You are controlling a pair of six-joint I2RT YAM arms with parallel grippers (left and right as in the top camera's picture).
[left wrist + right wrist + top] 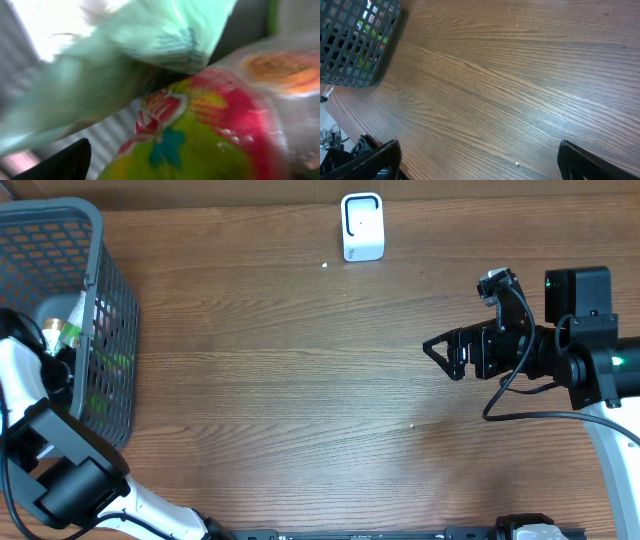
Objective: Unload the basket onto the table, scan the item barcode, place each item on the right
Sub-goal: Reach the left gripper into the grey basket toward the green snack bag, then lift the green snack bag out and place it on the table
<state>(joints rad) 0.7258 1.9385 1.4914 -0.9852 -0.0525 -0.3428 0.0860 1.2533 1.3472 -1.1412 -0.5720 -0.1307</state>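
We had left claw (60, 345) inside grey plastic mesh basket (95, 240), likely seeking red-green glossy packet (200, 135), grip unclear; right claw (447, 352) hung released.

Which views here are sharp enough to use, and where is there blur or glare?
Overhead view: sharp and evenly lit, basket mesh crisp. Left wrist view: heavily blurred, the packets too close to focus, with a blown-out white patch at top left. Right wrist view: table grain sharp, a mild sheen toward the right.

Grey mesh basket (112, 350), brown wood-grained table (300, 380), white scanner (362, 226), red-green packet (200, 140).
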